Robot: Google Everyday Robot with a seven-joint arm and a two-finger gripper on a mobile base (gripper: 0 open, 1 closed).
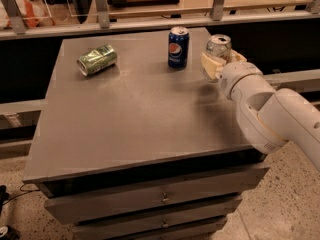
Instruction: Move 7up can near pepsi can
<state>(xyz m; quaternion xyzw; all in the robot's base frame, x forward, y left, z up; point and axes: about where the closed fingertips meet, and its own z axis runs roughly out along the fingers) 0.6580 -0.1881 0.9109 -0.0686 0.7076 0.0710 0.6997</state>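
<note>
The 7up can (218, 48), silver-white with a silver top, is upright just above the table's right edge, held between the cream fingers (209, 65) of my gripper (220, 64). The gripper is shut on the can, and its white arm comes in from the lower right. The pepsi can (178, 47), dark blue with the round logo, stands upright on the table a short way to the left of the 7up can, apart from it.
A dented all-green can (97, 59) lies on its side at the table's far left. The grey table (130, 119) has drawers below its front edge. A railing and a glass panel run behind the table.
</note>
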